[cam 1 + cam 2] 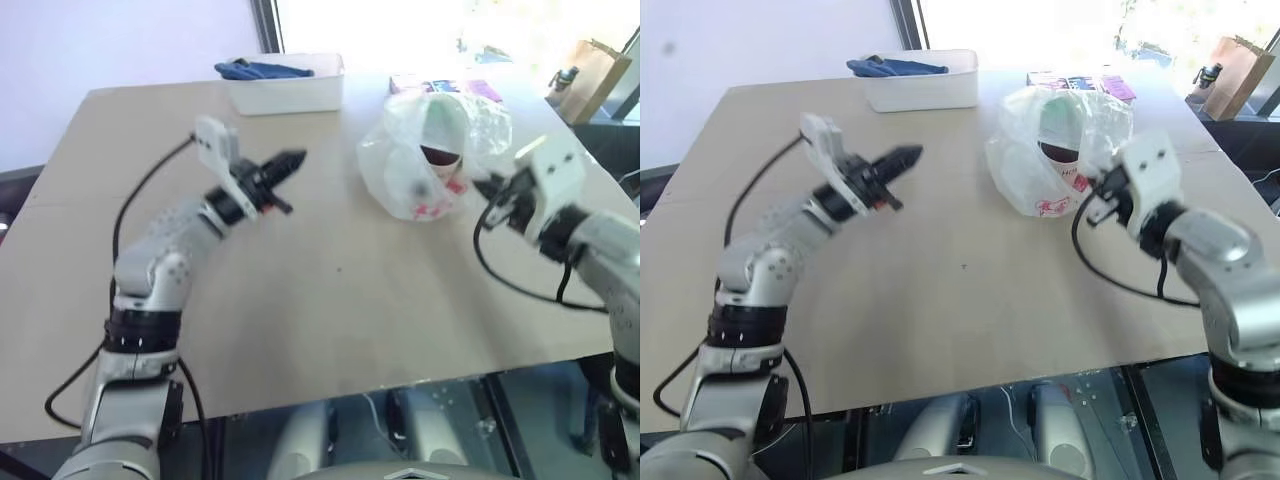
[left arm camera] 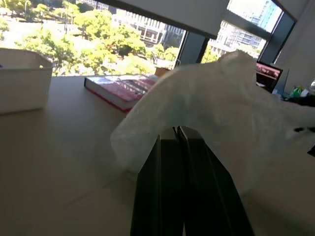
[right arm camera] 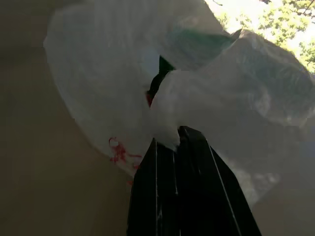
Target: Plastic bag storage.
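Right claw [image 1: 1102, 203] is pinched tight on a fold at the bag's [image 1: 425, 150] right edge, thin film bunched between its fingers. The bag sits puffed up on the far right of the bench [image 1: 330, 290], red print low on its near side, something green and dark inside. Left claw [image 1: 288, 163] hangs over the bench well left of the bag, nearly closed, empty. Far back, a white bin [image 1: 285, 88] and a book [image 2: 125, 91].

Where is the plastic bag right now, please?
The plastic bag sits on the table's far right part, near the book, right of the white bin.
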You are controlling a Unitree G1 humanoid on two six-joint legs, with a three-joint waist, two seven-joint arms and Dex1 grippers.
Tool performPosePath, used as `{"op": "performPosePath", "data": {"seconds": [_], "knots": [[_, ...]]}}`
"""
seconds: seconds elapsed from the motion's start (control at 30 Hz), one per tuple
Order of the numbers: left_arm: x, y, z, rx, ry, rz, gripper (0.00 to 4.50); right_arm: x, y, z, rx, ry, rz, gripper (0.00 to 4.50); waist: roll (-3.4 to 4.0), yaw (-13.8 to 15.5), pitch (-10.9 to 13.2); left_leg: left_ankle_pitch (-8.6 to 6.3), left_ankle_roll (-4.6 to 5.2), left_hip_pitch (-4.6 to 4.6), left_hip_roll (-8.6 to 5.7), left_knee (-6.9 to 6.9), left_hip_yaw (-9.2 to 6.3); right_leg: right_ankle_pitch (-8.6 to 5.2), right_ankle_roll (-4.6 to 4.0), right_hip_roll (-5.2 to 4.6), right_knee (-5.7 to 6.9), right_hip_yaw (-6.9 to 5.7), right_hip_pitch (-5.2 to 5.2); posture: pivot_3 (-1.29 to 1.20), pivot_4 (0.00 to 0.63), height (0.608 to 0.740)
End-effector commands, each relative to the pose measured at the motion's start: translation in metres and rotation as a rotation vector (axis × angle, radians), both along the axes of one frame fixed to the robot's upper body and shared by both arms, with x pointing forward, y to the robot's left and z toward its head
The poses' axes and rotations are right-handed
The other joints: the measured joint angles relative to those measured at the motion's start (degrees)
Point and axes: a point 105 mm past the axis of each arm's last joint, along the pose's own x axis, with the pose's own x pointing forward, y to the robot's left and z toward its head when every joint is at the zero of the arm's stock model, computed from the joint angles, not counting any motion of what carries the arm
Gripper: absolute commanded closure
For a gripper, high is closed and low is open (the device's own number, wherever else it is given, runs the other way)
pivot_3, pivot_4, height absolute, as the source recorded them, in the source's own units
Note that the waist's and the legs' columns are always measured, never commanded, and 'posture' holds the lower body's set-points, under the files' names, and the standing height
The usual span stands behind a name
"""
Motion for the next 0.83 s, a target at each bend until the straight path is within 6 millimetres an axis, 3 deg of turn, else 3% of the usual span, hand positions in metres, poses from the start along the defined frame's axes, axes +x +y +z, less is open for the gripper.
{"op": "performPosePath", "data": {"seconds": [0.03,0.07,0.13,0.23,0.4,0.6,0.7,0.83], "knots": [[-0.016,-0.003,0.007,0.05,-0.092,-0.041,2.88,-0.015,0.0,-0.003,-0.041,-0.043,-0.013,4.5,-0.01,0.1,0.0,-0.08,0.16,0.06,0.01,0.08,-0.04,0.0,0.0,0.02,0.01,-0.04,0.11,0.0,0.15,0.74],[-0.019,-0.003,0.001,0.074,-0.092,-0.043,2.26,-0.018,-0.002,-0.01,-0.043,-0.024,-0.014,4.5,-0.01,0.2,0.0,-0.09,0.17,0.13,0.03,0.14,-0.07,0.0,0.0,0.04,0.03,-0.06,0.19,0.0,0.15,0.74],[-0.023,-0.001,-0.007,0.099,-0.092,-0.038,1.43,-0.02,-0.007,-0.015,-0.027,-0.019,-0.027,4.5,-0.02,0.1,0.0,-0.09,0.17,0.18,0.03,0.23,-0.06,0.0,0.01,0.08,0.06,-0.05,0.27,0.0,0.15,0.74],[-0.028,0.005,-0.014,0.137,-0.1,-0.005,0.01,-0.031,-0.016,-0.027,-0.084,-0.005,-0.021,3.21,-0.02,0.2,0.0,-0.09,0.16,0.16,0.03,0.34,-0.05,0.01,0.02,0.26,0.09,-0.05,0.29,0.0,0.15,0.74],[-0.044,0.026,-0.029,0.246,-0.118,0.06,0.0,-0.066,-0.026,-0.025,-0.096,0.007,0.052,0.83,-0.02,0.2,0.0,-0.08,0.15,0.12,0.09,0.36,-0.04,0.0,0.03,0.22,0.07,0.0,0.26,0.0,0.15,0.74],[-0.072,0.053,-0.048,0.299,-0.048,0.113,0.0,-0.104,-0.061,-0.033,-0.187,0.078,0.04,0.83,-0.04,0.5,-0.1,-0.2,0.32,0.17,0.13,0.35,-0.05,-0.01,0.04,0.09,-0.01,-0.08,0.37,0.0,0.15,0.74],[-0.08,0.06,-0.052,0.288,-0.012,0.142,0.0,-0.107,-0.085,-0.036,-0.204,0.087,-0.019,0.83,-0.06,0.6,-0.1,-0.23,0.38,0.25,0.13,0.5,-0.01,-0.03,0.07,0.07,-0.04,-0.08,0.51,0.0,0.15,0.74],[-0.09,0.059,-0.052,0.278,0.01,0.148,0.0,-0.108,-0.101,-0.047,-0.213,0.117,-0.012,0.83,-0.11,0.5,0.0,-0.29,0.44,1.0,0.18,0.59,0.0,-0.31,0.12,0.02,-0.13,-0.09,1.34,0.0,0.15,0.74]]}}
